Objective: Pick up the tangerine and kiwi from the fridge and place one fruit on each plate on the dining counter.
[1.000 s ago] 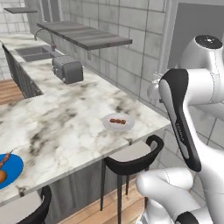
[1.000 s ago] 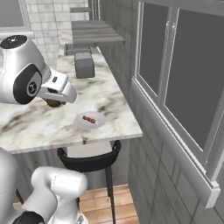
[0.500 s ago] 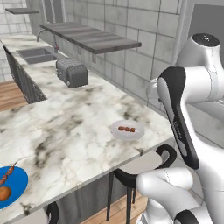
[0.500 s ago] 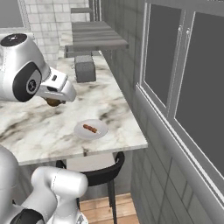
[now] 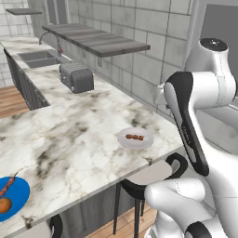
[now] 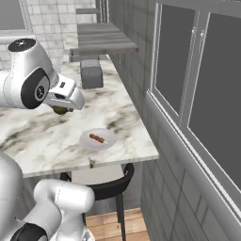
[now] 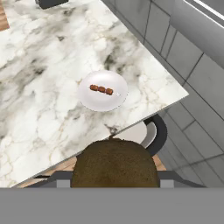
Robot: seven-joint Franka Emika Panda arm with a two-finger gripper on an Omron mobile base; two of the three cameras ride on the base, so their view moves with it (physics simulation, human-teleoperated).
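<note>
My gripper [image 7: 114, 176] is shut on the kiwi [image 7: 114, 162], a dark brown ball low in the hand view. From the right base view the kiwi [image 6: 60, 110] peeks out under the hand, held above the marble dining counter [image 5: 69, 139]. The pale grey-white plate [image 7: 103, 101] with a small brown skewer lies ahead of the hand, near the counter's corner [image 5: 139, 143] [image 6: 89, 141]. The bright blue plate [image 5: 16, 193] sits at the counter's near left edge. It holds an orange-brown tangerine [image 5: 3, 205], partly cut off by the frame.
A grey toaster [image 5: 76, 77] stands farther along the counter, with a sink [image 5: 37, 58] beyond it and a wall shelf [image 5: 97, 39] above. A black stool [image 6: 110, 181] sits under the counter edge by the white plate. Windows [image 6: 197, 84] line the right wall.
The whole scene has shifted as the base drove closer to the counter; the toaster and white plate look nearer. The gripper has kept the kiwi throughout.
</note>
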